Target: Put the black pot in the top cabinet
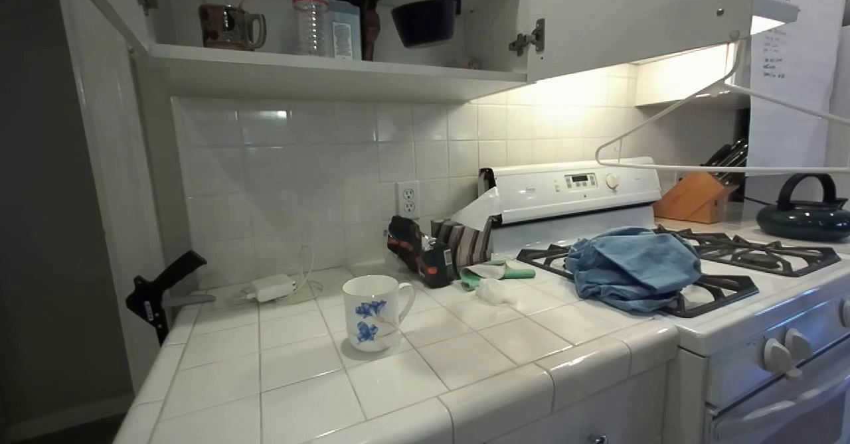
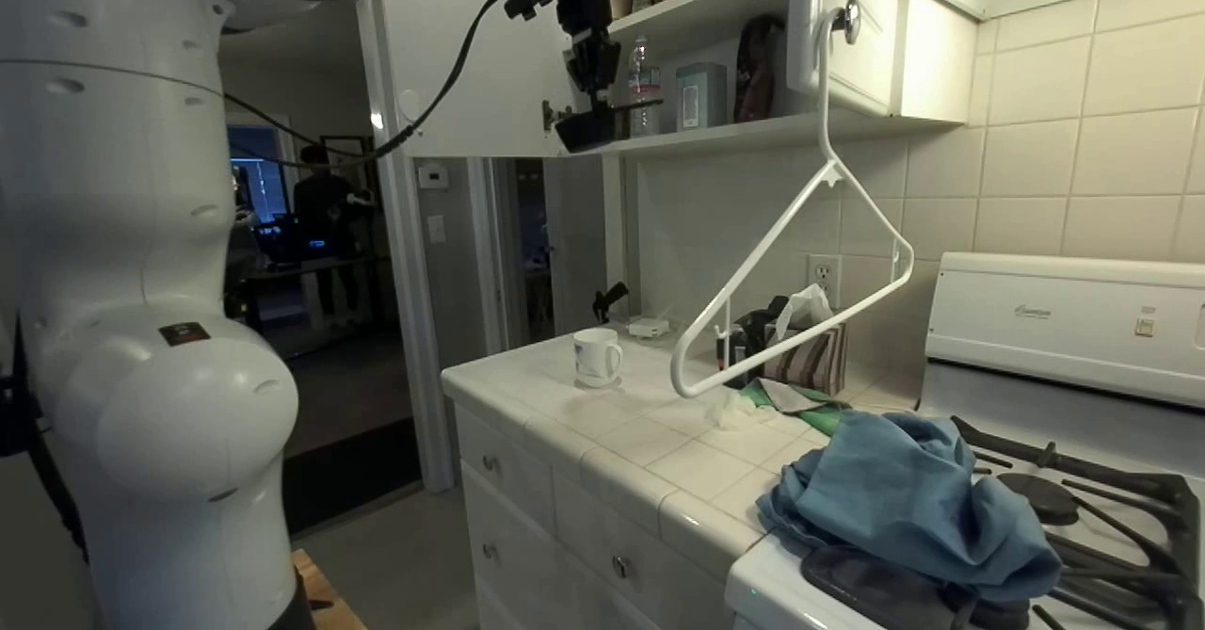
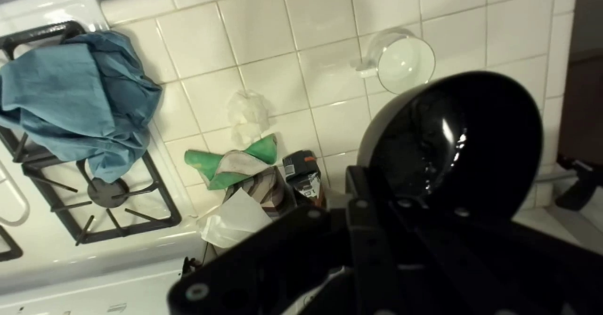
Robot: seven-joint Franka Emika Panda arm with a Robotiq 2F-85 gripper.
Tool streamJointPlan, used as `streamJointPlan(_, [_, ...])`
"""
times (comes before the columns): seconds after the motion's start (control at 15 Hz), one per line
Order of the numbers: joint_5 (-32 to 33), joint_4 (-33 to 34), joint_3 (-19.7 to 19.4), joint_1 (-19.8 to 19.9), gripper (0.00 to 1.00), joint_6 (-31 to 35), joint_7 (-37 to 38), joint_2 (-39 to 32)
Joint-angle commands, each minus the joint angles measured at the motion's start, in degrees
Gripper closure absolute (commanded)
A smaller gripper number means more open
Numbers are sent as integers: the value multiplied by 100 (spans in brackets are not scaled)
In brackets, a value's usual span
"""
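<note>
End effector [image 2: 601,100] gripping one pot [image 1: 422,24], one open cabinet [image 1: 319,72], one white mug [image 1: 370,312]

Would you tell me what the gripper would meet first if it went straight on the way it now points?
Pointing down, the gripper and its black pot would likely meet the tiled countertop first; the depth is unclear, and the pot hides part of the way.
</note>
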State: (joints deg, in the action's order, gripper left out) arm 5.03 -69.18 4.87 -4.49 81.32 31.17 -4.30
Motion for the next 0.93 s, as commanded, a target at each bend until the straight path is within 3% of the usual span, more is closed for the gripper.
streamJointPlan(0.0, [-477,1408,-225,93,99,-458,694,-684])
streamJointPlan(0.47, [-1059,3037,-622,343,99,-294,2205,-1743])
streamJointPlan(0.53, [-802,2251,-574,314,97,-224,1722,-1243])
streamJointPlan(0.87, [-851,2753,-585,334,99,-222,2064,-1628])
